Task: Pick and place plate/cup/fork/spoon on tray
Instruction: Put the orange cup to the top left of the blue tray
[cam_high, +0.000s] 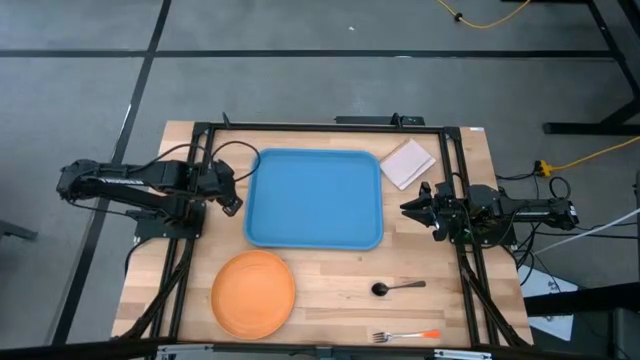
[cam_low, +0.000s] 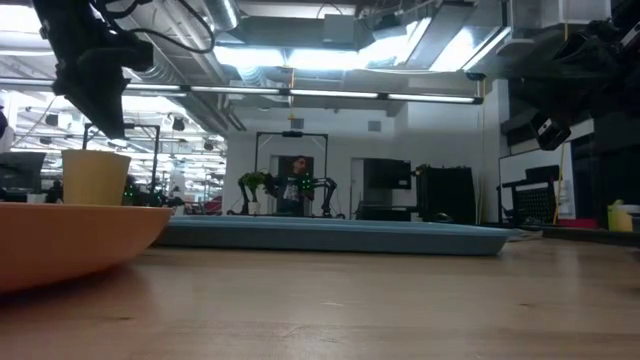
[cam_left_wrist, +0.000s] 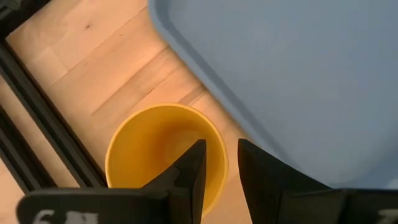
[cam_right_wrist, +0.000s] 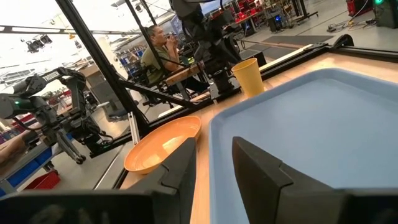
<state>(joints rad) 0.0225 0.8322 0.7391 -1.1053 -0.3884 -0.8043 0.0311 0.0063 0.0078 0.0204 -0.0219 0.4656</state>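
Note:
The yellow cup (cam_left_wrist: 163, 148) stands upright on the table beside the light-blue tray's (cam_high: 315, 198) left rim. My left gripper (cam_left_wrist: 221, 163) is open just above it, one finger over the cup's hollow and one outside its rim on the tray side. In the low view its fingers (cam_low: 108, 120) end a little above the cup (cam_low: 95, 178). My right gripper (cam_high: 408, 208) is open and empty at the tray's right edge. The orange plate (cam_high: 253, 293), the dark spoon (cam_high: 396, 288) and the orange-handled fork (cam_high: 405, 335) lie on the table near its front edge.
A white square pad (cam_high: 408, 163) lies off the tray's far right corner. Black frame rails (cam_high: 195, 180) run along the table's left, right and far sides. A person (cam_low: 300, 180) sits in the room beyond the table.

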